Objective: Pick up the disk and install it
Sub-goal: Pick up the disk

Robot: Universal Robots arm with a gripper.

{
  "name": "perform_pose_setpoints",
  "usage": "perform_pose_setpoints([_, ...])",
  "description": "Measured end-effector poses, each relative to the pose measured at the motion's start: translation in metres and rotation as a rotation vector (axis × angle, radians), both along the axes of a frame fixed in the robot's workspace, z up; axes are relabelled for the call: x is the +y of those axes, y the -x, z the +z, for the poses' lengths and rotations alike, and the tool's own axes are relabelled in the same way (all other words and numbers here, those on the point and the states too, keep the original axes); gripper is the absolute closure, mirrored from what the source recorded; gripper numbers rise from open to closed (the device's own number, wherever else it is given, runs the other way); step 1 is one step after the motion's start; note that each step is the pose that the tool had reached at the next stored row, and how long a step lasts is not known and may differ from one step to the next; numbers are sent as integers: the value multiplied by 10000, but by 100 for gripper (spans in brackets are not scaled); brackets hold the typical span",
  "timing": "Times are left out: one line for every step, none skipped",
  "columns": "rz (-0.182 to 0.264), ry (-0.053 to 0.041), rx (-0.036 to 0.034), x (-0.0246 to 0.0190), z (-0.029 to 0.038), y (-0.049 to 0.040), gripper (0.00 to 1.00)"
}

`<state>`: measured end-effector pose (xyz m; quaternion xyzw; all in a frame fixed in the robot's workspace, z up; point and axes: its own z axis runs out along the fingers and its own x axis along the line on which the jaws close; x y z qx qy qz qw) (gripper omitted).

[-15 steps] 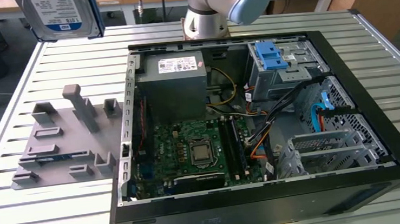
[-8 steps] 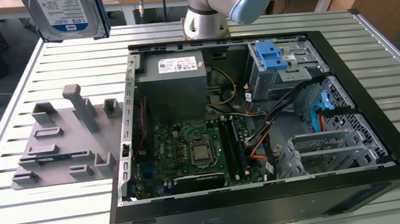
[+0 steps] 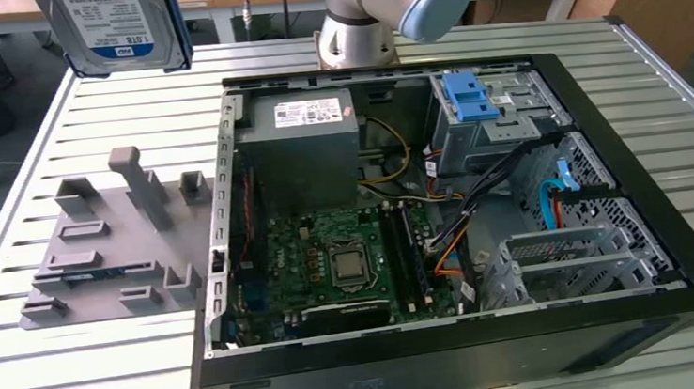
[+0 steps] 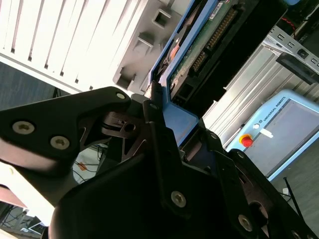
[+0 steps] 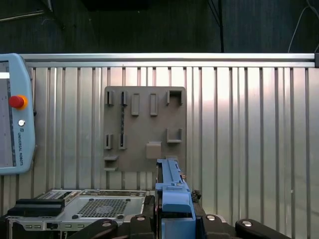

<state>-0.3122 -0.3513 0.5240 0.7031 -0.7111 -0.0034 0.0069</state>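
Disk is off the table, upright in the air at the exterior view's upper left. It hangs above the table's far corner, well apart from the open computer case.

Gripper is clamped on the disk. In the second wrist view the black fingers pinch the blue carrier frame from both sides, and the green circuit-board side runs out past the tips.

First wrist view: disk is edge-on, so just the blue carrier strip can be made out. Beyond it a grey fixture lies flat on the slats, with a teach pendant with a red button off to one side.

Exterior view: disk's top is cut off by the frame edge, and so is the arm above its lower joints.

Writing: the disk's white-and-blue label faces the exterior camera, its fine print too small to make out. Inside the case, a grey metal box carries a white sticker; a cage has a blue latch.
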Motion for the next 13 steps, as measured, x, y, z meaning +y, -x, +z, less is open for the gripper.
perform_pose_setpoints([1,0,0,-11,0,-3,64])
perform_pose_setpoints([1,0,0,-23,0,-7,64])
perform_pose_setpoints([1,0,0,-24,0,-7,64])
perform_pose_setpoints([1,0,0,-24,0,-7,64])
perform_pose_setpoints([1,0,0,-24,0,-7,64])
perform_pose_setpoints([1,0,0,-24,0,-7,64])
perform_pose_setpoints([1,0,0,-24,0,-7,64])
perform_pose_setpoints([1,0,0,-25,0,-8,64])
perform_pose_setpoints([1,0,-1,-25,0,-8,64])
perform_pose_setpoints([1,0,0,-25,0,-10,64])
perform_pose_setpoints([1,1,1,-24,0,-13,64])
perform_pose_setpoints([2,0,1,-25,0,-18,64])
perform_pose_setpoints([2,0,0,-25,0,-25,64])
